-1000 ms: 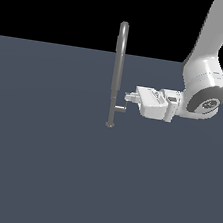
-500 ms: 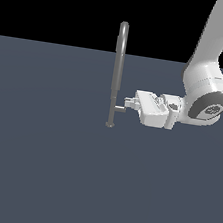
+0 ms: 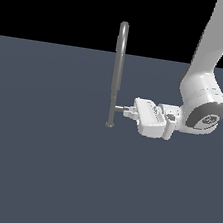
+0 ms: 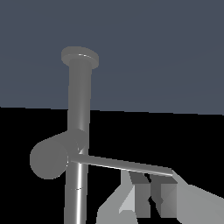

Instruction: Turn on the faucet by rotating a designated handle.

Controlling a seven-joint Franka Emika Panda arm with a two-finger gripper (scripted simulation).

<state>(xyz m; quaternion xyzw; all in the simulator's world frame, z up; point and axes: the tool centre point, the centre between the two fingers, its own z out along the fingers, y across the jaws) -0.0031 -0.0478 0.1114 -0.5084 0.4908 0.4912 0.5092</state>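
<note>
Gripper [image 3: 127, 110] of my arm at handle [image 4: 124, 166], fingers nearly closed beside its blade, faucet [image 3: 117, 74] upright.

A tall, slim, grey metallic gooseneck faucet [image 3: 117, 79] with a pale sheen stood on a plain, unpatterned slate-blue bench [image 3: 40, 163]. Its small L-shaped lever handle [image 4: 118, 165] was matching grey. The glossy white robot pincer [image 3: 128, 111] had light grey fingertips [image 4: 164, 197]. The background was solid black.

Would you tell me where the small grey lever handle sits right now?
In the exterior view, the small grey lever handle juts from the tall grey gooseneck faucet low down, toward that view's right, meeting the white gripper.
</note>
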